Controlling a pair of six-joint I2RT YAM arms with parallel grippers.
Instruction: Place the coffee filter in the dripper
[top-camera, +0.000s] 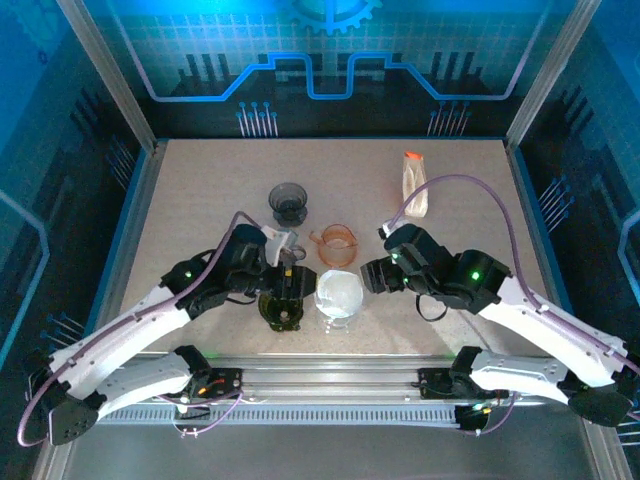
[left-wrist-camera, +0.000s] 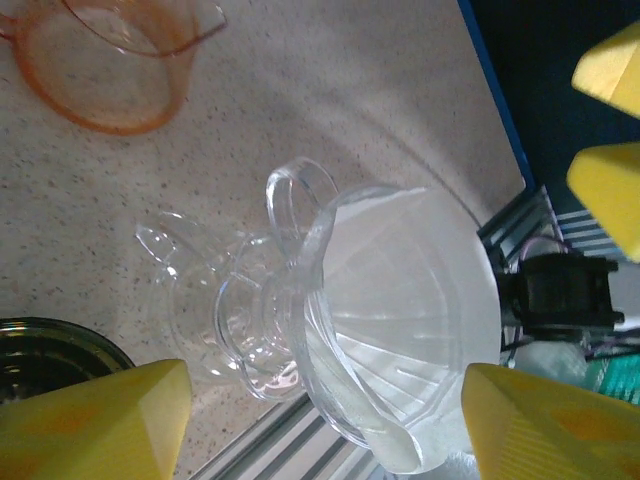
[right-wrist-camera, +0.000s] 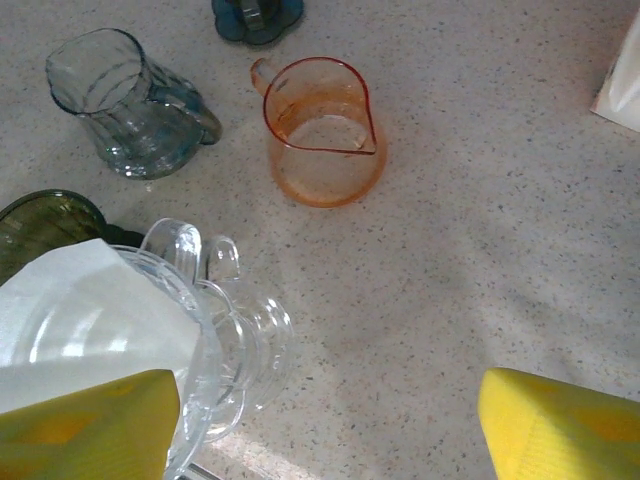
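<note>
Top external: looks down on a clear dripper (top-camera: 339, 297) at the near edge of the worktop (top-camera: 460, 240), between the two arms, with a white filter (top-camera: 340, 288) already inside its cone

Left wrist: faces the dripper past the left hand (left-wrist-camera: 325, 415), spread wide and gripping nothing, no contact visible; finds the paper lying against the ribbed wall

Right wrist: looks past the right hand (right-wrist-camera: 320, 425), also wide open and empty, just beside the dripper; catches one corner of paper poking above the rim. Takes in an orange jug (right-wrist-camera: 322, 130), a blue-grey dripper (right-wrist-camera: 110, 100) and a green dripper (right-wrist-camera: 45, 225), near but apart

Judged: placing all but done, seating check in hand. Next likely calls for lifting both hands clear without brushing rim or paper corner; a light press only if crooked
</note>
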